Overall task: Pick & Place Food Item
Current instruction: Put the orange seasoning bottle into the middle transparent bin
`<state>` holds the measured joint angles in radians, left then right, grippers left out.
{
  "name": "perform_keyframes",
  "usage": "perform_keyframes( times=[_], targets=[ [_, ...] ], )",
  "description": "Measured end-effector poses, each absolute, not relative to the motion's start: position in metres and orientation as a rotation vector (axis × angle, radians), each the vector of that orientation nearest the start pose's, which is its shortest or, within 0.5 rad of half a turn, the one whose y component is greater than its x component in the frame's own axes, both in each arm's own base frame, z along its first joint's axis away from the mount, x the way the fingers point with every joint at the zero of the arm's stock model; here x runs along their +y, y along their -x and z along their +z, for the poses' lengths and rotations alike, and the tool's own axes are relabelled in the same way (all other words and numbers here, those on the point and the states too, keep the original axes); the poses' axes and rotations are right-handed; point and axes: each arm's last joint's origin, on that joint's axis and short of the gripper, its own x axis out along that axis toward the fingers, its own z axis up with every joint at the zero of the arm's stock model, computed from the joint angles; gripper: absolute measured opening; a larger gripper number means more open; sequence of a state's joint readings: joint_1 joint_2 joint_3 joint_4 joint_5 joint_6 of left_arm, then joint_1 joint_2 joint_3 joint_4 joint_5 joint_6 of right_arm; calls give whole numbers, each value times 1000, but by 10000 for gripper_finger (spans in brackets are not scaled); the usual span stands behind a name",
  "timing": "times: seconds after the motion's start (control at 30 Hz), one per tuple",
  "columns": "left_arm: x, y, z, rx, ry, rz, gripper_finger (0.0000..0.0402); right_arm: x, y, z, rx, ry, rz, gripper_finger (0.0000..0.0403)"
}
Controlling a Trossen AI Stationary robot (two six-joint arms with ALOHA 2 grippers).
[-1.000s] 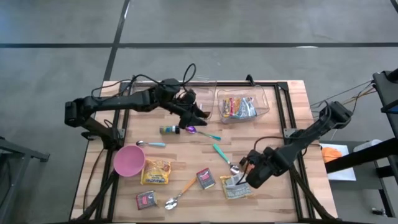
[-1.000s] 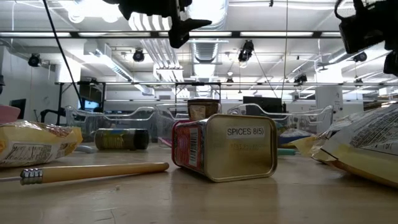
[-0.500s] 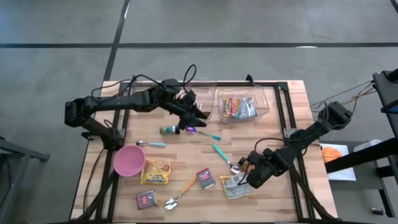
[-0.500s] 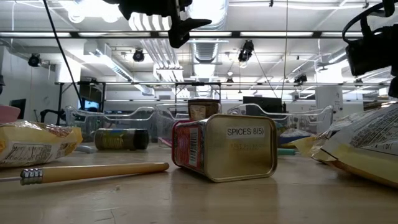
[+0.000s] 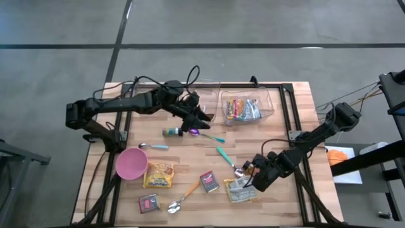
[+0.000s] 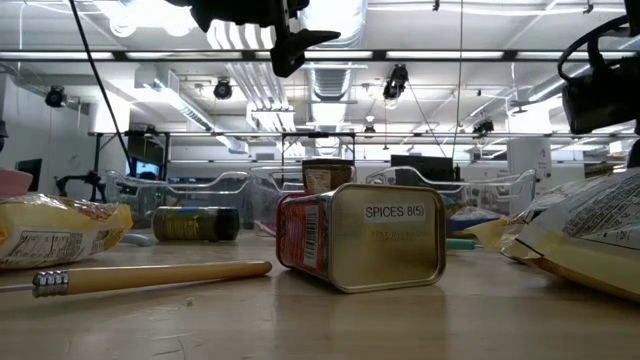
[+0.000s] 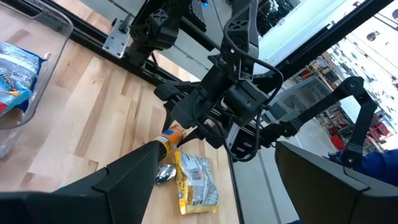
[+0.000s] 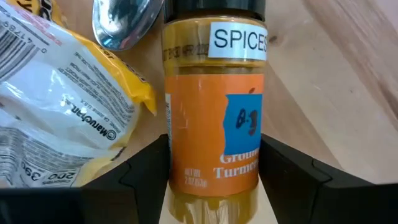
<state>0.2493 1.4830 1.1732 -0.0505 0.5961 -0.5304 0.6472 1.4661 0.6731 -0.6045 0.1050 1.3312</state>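
From above, the right arm covers the turmeric spice jar (image 8: 214,118), whose label (reading "SPICES") shows in the wrist picture beside a cropped ramen packet (image 8: 59,112).

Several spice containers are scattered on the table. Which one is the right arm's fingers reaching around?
The orange turmeric jar labelled SPICES, lying beside the yellow noodle packet. It sits between the right gripper fingers; the red tins and the dark jar lie apart, untouched.

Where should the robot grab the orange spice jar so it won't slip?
Around its round middle, from above. The orange spice jar lies on its side on the wooden table, so the right tool can put one finger on each curved side.
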Motion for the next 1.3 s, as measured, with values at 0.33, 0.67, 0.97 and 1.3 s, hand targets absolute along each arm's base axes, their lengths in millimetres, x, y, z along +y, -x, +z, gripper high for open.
perform_keyframes(
  times=[0.33,0.67,0.97,1.3],
  targets=[
    [67,-328,317,416,669,-249,327,132,-179,135,1316,-582,-439,219],
    [67,-328,316,416,670,-248,327,132,-179,134,1315,-570,-426,143],
    [67,-328,316,420,672,-247,327,132,-179,136,1307,-577,-424,146],
    [67,-328,316,425,674,-249,328,127,-178,152,1179,-600,-449,147]
  ],
)
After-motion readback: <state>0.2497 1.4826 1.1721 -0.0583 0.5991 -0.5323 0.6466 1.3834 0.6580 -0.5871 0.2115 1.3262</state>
